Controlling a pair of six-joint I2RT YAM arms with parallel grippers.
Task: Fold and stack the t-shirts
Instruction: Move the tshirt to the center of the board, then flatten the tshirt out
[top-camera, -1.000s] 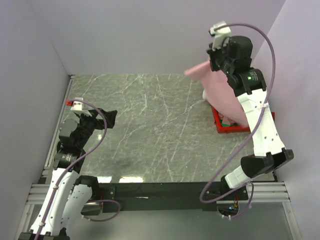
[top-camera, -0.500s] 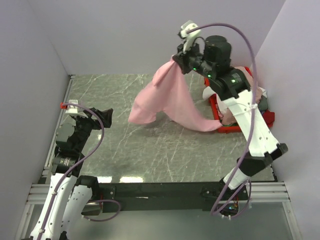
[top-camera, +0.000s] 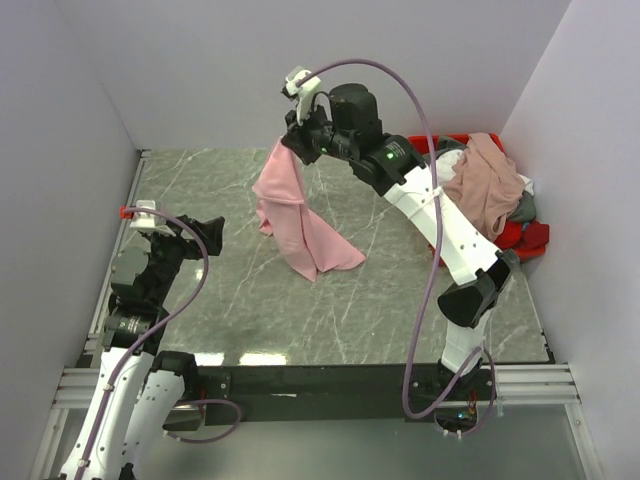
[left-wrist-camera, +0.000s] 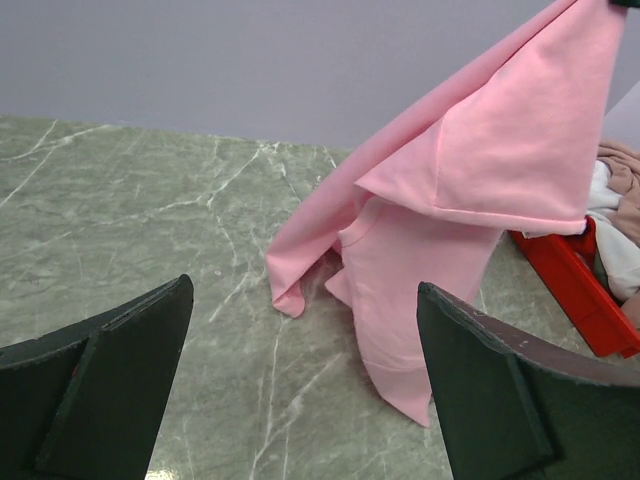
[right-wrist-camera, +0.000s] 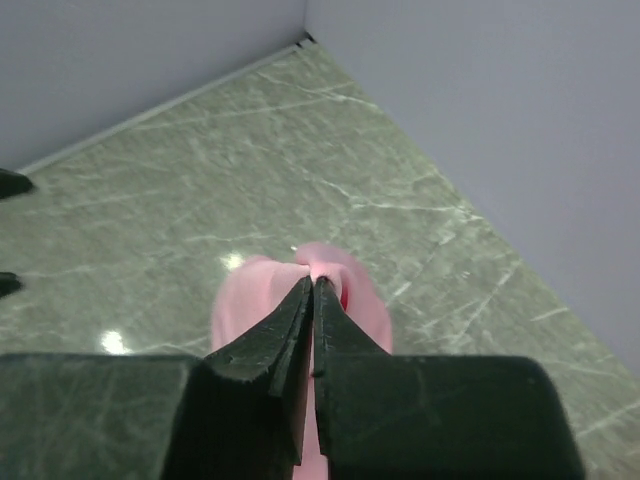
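- R arm (top-camera: 440, 215): jaws pinched tight on a bunched bit of the pink shirt (top-camera: 305, 220), up in the air at upper centre of the top view. Wrist view shows cloth squeezed between the tips, no gap.
- Shirt hangs from that pinch. Its lower part is down on the table (top-camera: 400, 300), crumpled, trailing toward lower right of the pinch.
- Long axis approx. upper-left to lower-right in top view: a drop from the pinch, then a tail flat on the table.
- L arm (top-camera: 150, 280): jaws wide, holding nothing, well above the table at left of frame, aimed at the shirt. In its wrist view the shirt sits ahead, centre to right of frame.
- Key relation: shirt lies to the right of the L jaws in top view, well apart, bare table between.
- Nearest loose bit is the drooping corner (left-wrist-camera: 288, 298) on the shirt's left side. Touching the table or just off it, can't tell.
- Judgement: L arm should take the 2nd hold, since R is busy. That needs a reach toward frame centre, then a spread across the shirt's width to get it flat.
- Other shirts (top-camera: 487, 182) are piled in the red bin (top-camera: 528, 240) at right edge, not folded yet, so early in the task imo.
- Risk: cloth is doubled over itself, so L could nip 2 layers.
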